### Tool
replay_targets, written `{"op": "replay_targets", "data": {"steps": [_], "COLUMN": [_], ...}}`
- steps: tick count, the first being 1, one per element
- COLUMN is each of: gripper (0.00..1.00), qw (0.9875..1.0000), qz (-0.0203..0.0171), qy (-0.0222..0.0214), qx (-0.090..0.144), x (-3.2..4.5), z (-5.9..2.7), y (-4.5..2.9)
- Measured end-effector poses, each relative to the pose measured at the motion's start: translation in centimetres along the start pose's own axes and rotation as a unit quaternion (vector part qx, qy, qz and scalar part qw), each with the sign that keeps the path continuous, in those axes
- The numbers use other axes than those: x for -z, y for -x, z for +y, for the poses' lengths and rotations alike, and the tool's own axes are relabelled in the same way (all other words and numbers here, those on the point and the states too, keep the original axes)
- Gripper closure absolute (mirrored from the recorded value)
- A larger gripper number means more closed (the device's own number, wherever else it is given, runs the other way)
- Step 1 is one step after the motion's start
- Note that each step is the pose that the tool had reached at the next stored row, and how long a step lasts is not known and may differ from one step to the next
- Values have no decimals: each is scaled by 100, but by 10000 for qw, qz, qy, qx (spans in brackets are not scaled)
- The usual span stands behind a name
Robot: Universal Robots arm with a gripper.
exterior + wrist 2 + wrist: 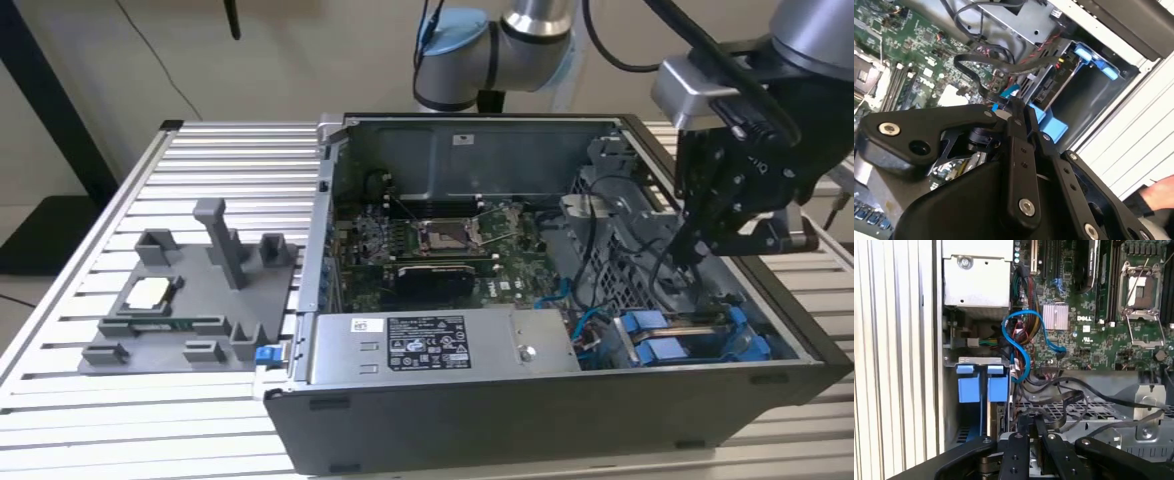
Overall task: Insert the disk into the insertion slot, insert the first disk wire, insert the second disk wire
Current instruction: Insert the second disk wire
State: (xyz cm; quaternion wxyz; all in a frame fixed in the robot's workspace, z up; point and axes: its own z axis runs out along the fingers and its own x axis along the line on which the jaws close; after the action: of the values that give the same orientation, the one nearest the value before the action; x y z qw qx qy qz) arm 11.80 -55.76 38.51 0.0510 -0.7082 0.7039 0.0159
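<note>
The disk sits in its slot at the case's front corner. Its bright blue carrier (pixel 674 345) shows at the exterior view's lower right, and as two blue tabs (pixel 976 385) in the first wrist view. In the second wrist view the carrier (pixel 1054 127) lies just beyond my fingertips. My gripper (pixel 694 250) hangs inside the case above the drive bay. Its fingers (pixel 1021 432) stand close together, shut on the end of a black disk wire (pixel 1074 395) that loops over the perforated cage. That black wire (pixel 971 67) curves up to my gripper (pixel 1015 107). A blue wire (pixel 1024 335) loops beside the bay.
The grey labelled power supply box (pixel 427 340) lies along the case's front wall. The motherboard (pixel 441 240) fills the case floor. A grey fixture plate (pixel 187 300) with upright posts sits on the slatted table at the exterior view's left. The case wall (pixel 787 330) is close to the arm.
</note>
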Motion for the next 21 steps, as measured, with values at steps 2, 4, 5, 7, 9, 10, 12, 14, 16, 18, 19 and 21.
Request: {"op": "replay_targets", "data": {"steps": [2, 4, 5, 7, 9, 10, 12, 14, 16, 18, 19, 21], "gripper": [84, 84, 84, 84, 84, 84, 84, 84, 84, 84, 84, 84], "qw": [10000, 9999, 9999, 9998, 9998, 9997, 9996, 9996, 9995, 9995, 9995, 9994], "qz": [20, 46, 61, 102, 148, 171, 211, 247, 270, 282, 288, 302], "qy": [-77, -126, -140, -154, -162, -162, -162, -161, -161, -161, -161, -161], "qx": [8, 15, 17, 21, 24, 26, 28, 31, 33, 32, 33, 34], "x": [-14, -28, -37, -54, -72, -79, -91, -104, -117, -131, -138, -156], "z": [2, 4, 4, 4, 6, 6, 7, 7, 8, 7, 3, -7], "y": [-1, -2, -3, -4, -6, -7, -8, -9, -11, -12, -13, -16]}}
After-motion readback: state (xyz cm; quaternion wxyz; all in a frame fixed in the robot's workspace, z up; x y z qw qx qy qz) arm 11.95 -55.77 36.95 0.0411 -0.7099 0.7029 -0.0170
